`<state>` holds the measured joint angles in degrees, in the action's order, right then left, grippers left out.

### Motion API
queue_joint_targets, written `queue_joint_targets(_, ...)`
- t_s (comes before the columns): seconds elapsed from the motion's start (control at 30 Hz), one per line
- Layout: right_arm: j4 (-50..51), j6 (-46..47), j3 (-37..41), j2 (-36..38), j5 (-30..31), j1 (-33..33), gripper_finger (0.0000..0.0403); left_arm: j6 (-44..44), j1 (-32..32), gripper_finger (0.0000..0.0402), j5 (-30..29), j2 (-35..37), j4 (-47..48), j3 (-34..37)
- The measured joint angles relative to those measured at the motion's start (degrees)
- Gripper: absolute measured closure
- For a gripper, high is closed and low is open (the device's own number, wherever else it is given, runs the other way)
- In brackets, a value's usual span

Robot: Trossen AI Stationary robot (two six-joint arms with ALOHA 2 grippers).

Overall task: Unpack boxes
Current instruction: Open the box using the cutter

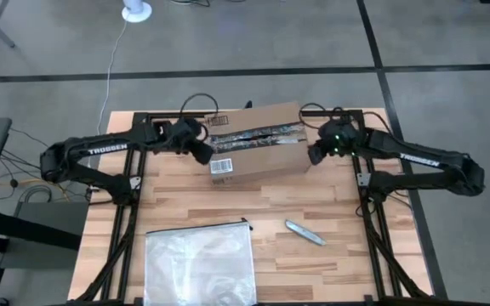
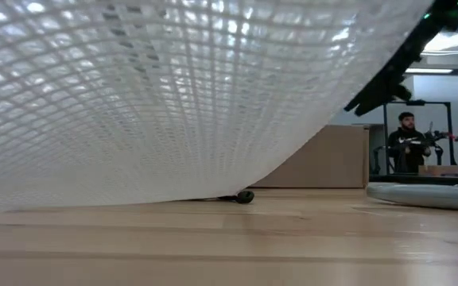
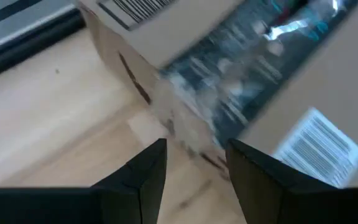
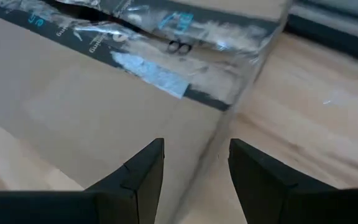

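A brown cardboard box [image 1: 258,140] lies at the far middle of the table, a slit dark tape strip [image 1: 253,134] along its top and a white barcode label [image 1: 222,166] on its near left corner. My left gripper [image 1: 204,155] is open at the box's left end, its fingers to either side of the tape's end [image 3: 191,124]. My right gripper [image 1: 313,155] is open at the box's right end, over the end edge [image 4: 229,118] below the tape [image 4: 154,74]. In the low view only the box's near side [image 2: 324,159] shows.
A clear mesh-patterned zip bag [image 1: 198,263] lies at the near edge, left of the middle, and fills most of the low view [image 2: 157,95]. A grey utility knife [image 1: 304,232] lies to the near right of the box. A person [image 2: 408,143] stands in the room beyond.
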<state>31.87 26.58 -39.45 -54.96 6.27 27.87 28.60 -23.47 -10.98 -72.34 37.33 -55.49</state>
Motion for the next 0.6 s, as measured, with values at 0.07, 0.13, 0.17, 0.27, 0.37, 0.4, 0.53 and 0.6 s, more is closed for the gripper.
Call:
queue_joint_targets(0.07, -1.80, 0.68, 0.36, -2.31, -3.70, 1.44, 0.0241, -1.07, -2.14, 0.0249, 4.85, 0.00, -3.82, 2.30)
queue_joint_targets(0.13, -3.46, 1.02, 0.40, -4.84, -5.28, 1.61, 0.0241, -1.08, -3.04, 0.0249, 7.70, 0.00, -8.39, 4.91)
queue_joint_targets(0.17, -4.51, 1.03, 0.40, -5.93, -5.89, 1.42, 0.0241, -0.70, -3.17, 0.0249, 8.16, 0.00, -9.53, 6.07)
queue_joint_targets(0.27, -8.54, 2.39, 0.31, -9.22, -7.73, 0.42, 0.0241, 0.57, -3.14, 0.0249, 9.12, 0.04, -9.94, 8.95)
queue_joint_targets(0.37, -11.63, 3.83, 0.19, -11.99, -8.14, -1.91, 0.0241, 2.47, -1.83, 0.0249, 9.77, 0.33, -11.08, 11.30)
queue_joint_targets(0.4, -12.57, 4.54, 0.19, -12.66, -8.14, -2.84, 0.0241, 3.05, -1.28, 0.0249, 9.62, 0.73, -10.92, 11.85)
queue_joint_targets(0.53, -15.81, 8.48, 0.19, -14.24, -8.29, -7.21, 0.0241, 4.90, 0.45, 0.0249, 9.38, 3.67, -7.24, 12.81)
queue_joint_targets(0.6, -16.95, 11.22, 0.26, -14.57, -8.73, -9.81, 0.0241, 5.83, 0.67, 0.0249, 9.35, 6.00, -4.49, 12.94)
